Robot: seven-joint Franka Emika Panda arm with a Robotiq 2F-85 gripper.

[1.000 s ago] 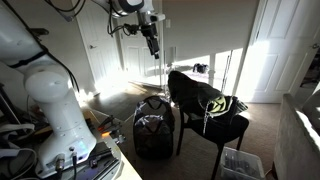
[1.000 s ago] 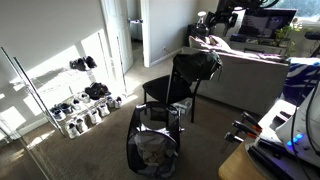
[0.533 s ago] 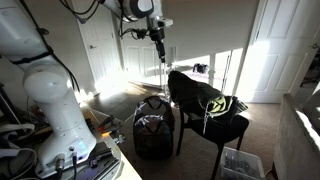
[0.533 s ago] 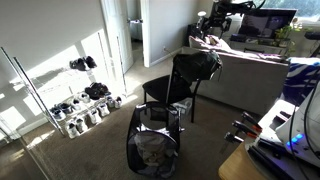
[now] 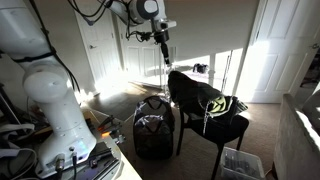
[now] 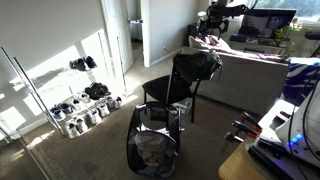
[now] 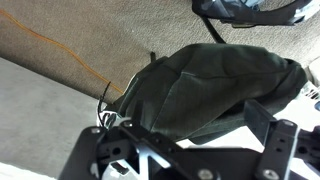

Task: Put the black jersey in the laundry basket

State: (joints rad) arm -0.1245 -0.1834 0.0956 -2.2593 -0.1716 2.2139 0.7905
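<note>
The black jersey (image 5: 198, 97) hangs limp over the back of a black wooden chair (image 5: 225, 128), with yellow-green markings on the seat side. It also shows in the other exterior view (image 6: 197, 65) and lies in the middle of the wrist view (image 7: 205, 80). The laundry basket (image 5: 153, 133) stands on the carpet beside the chair, dark and round (image 6: 152, 150); a dark rim at the top of the wrist view (image 7: 250, 10) looks like it. My gripper (image 5: 161, 52) (image 6: 213, 18) hangs above the chair back, open and empty, its fingers (image 7: 195, 112) spread on either side of the jersey below.
A small clear plastic bin (image 5: 243, 163) sits on the floor by the chair. A shoe rack (image 6: 85, 100) stands by the wall. A sofa (image 6: 250, 75) is behind the chair. White doors (image 5: 275, 50) and a robot base with a desk (image 5: 60, 120) border the carpet.
The gripper has moved sideways and a little lower, closer to the spot above the chair back. Jersey, chair and basket have not moved.
</note>
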